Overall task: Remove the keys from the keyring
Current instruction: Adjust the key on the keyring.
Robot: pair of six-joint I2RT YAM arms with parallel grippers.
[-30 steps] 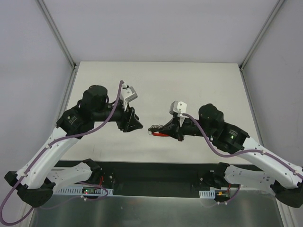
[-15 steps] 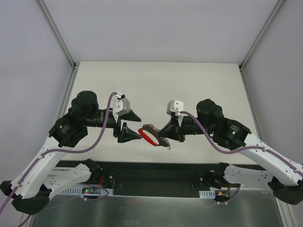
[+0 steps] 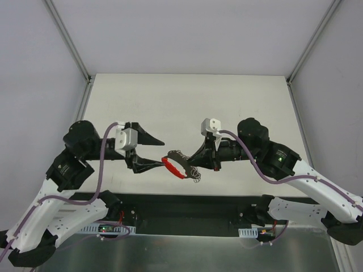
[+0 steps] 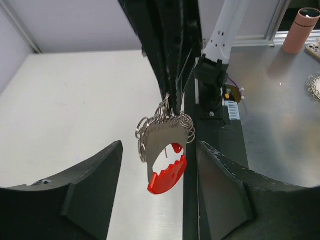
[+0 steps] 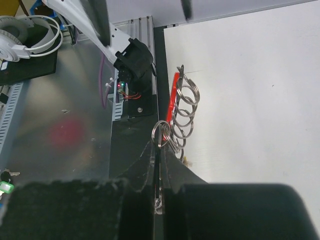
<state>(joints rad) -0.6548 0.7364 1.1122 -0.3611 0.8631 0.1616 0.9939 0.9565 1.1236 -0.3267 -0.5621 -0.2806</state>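
— Okay, what have you got?

— Right jaws are pressed together on one loop of the keyring (image 5: 160,136), holding the whole bunch in the air above the worktop (image 3: 238,96). Left jaws stand wide apart just beside the right jaws. They face the bunch and touch nothing.

— Which step is that?

— The first key, by my reading. I judge that none is off yet. The right side acts as the vice and the left does the picking.

— What does the next move need?

— I'd bring the left fingers (image 4: 75,197) in on a single key. They must avoid the red plastic piece (image 4: 167,179), which hangs lowest under the right jaws. Then I'd work that key round the coil. It will be fiddly, because the wire rings are strung close together along the edge of a flat grey plate.

— Do the views agree?

— They each give something different. The left wrist camera shows the plate face-on, framed between my fingers, with the right jaws coming down from above. The right wrist camera sees it edge-on, as a stack of wire loops with the red piece a mere sliver. Only that view shows the pinch point itself. Overhead I can't tell key from ring, but I can see how near the left jaws sit to the right jaws.
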